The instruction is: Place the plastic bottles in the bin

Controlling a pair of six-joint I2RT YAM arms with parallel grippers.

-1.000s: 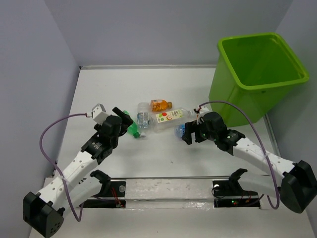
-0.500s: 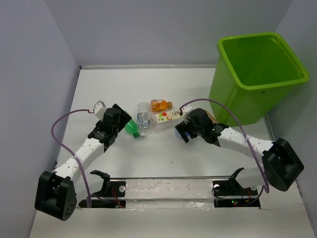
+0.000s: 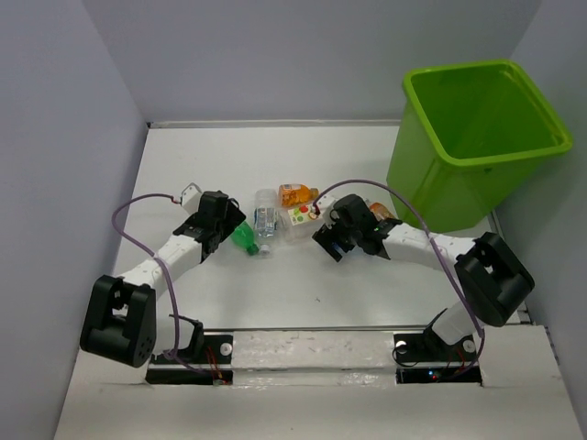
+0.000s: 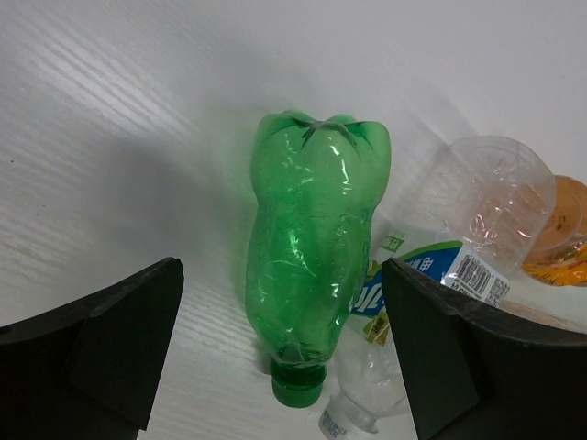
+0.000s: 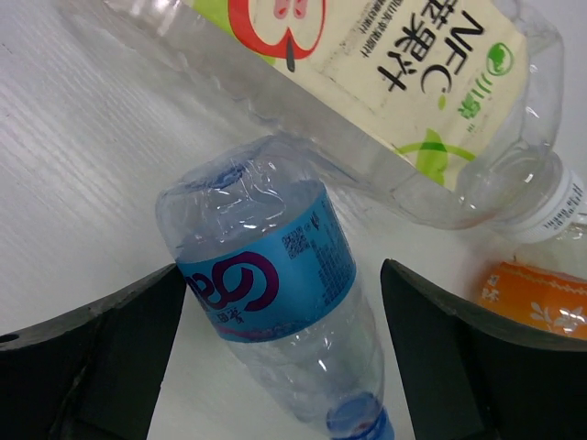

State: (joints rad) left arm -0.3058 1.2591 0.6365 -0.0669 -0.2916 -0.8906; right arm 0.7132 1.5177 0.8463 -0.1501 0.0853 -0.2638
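Observation:
A green bottle point(image 4: 312, 266) lies on the table with its cap toward the wrist camera. My left gripper point(image 4: 280, 275) is open, one finger on each side of it, not touching; from above it point(image 3: 231, 229) is at the bottle point(image 3: 246, 238). My right gripper point(image 5: 282, 275) is open astride a clear bottle with a blue label point(image 5: 266, 275); from above this gripper point(image 3: 332, 240) hides most of it. The lime-green bin point(image 3: 440, 192) stands at the far right.
Between the grippers lie a clear white-labelled bottle point(image 3: 300, 218), a clear blue-and-white-labelled bottle point(image 3: 265, 220) against the green one, and an orange bottle point(image 3: 295, 194). A second orange bottle point(image 3: 381, 211) lies beside the right arm. Grey walls enclose the table.
Both arms have reached in toward the bottles. The left gripper now straddles the green bottle; the right gripper has shifted left over the blue-labelled one. No bottle has moved.

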